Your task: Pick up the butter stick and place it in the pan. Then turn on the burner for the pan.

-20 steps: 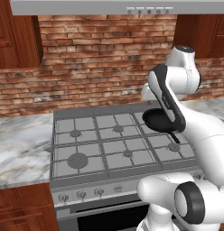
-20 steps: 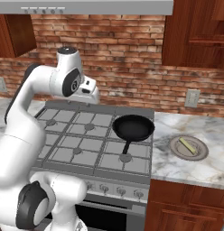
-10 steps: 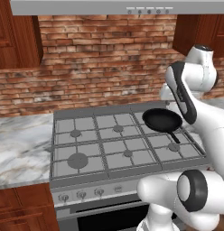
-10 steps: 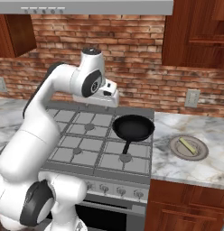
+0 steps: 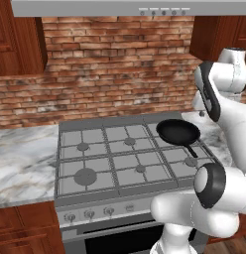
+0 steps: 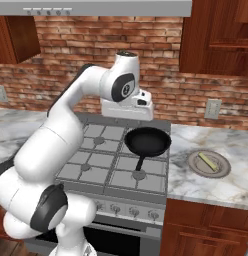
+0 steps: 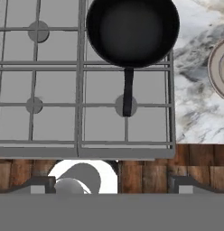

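The butter stick (image 6: 208, 161) lies on a round grey plate (image 6: 222, 171) on the marble worktop (image 6: 196, 182) to the right of the stove — well apart from the gripper (image 6: 127, 109), which hangs above the front of the cooktop, on the robot's side of the pan (image 6: 148, 141). So the coming reach, as I judge it, goes to the robot's right and a little forward. The stick's long axis runs diagonally across the plate in the right base view, from upper left to lower right; the gripper would likely need to turn so its jaws close across the narrow width.

In the hand view the fingertips (image 7: 38, 187) stand far apart at the bottom corners, spread wide with nothing between them. That view looks straight down on the pan (image 7: 133, 28), its handle pointing toward the stove's front edge and ending over the front right burner (image 7: 126, 106); the plate's rim (image 7: 216, 67) shows at the right edge.

Counted: one butter stick, one plate, one pan — seen too from the left base view (image 5: 178, 132) — one arm with one gripper, and six burners on the stove (image 5: 130, 161). A row of knobs (image 6: 127, 212) lines the stove front; their number is hard to tell.
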### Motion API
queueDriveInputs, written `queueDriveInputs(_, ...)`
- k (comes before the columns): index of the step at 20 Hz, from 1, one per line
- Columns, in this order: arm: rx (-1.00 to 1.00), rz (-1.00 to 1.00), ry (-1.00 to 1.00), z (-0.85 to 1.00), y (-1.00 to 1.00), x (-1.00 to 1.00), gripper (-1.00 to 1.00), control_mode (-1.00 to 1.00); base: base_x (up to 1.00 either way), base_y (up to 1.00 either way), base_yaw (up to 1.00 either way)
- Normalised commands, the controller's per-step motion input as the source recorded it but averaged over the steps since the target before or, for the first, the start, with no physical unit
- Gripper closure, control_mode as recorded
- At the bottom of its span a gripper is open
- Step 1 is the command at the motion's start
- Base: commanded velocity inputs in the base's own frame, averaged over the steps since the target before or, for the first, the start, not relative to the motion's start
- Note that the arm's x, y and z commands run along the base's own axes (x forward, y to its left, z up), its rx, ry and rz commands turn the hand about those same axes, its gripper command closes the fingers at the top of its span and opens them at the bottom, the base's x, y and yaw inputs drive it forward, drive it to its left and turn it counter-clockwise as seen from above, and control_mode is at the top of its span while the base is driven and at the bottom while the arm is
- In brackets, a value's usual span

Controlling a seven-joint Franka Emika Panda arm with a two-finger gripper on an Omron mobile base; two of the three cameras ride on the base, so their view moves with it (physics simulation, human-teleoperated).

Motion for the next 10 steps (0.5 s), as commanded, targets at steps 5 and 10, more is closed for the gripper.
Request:
queueDriveInputs(5, -0.04, 0.04, 0.02, -0.24, -0.61, 0.00, -1.00, -1.00, 0.00, 0.00, 0.00)
queueDriveInputs(10, -0.03, 0.06, 0.00, -0.32, -0.53, 0.00, -1.00, -1.00, 0.00, 0.00, 0.00)
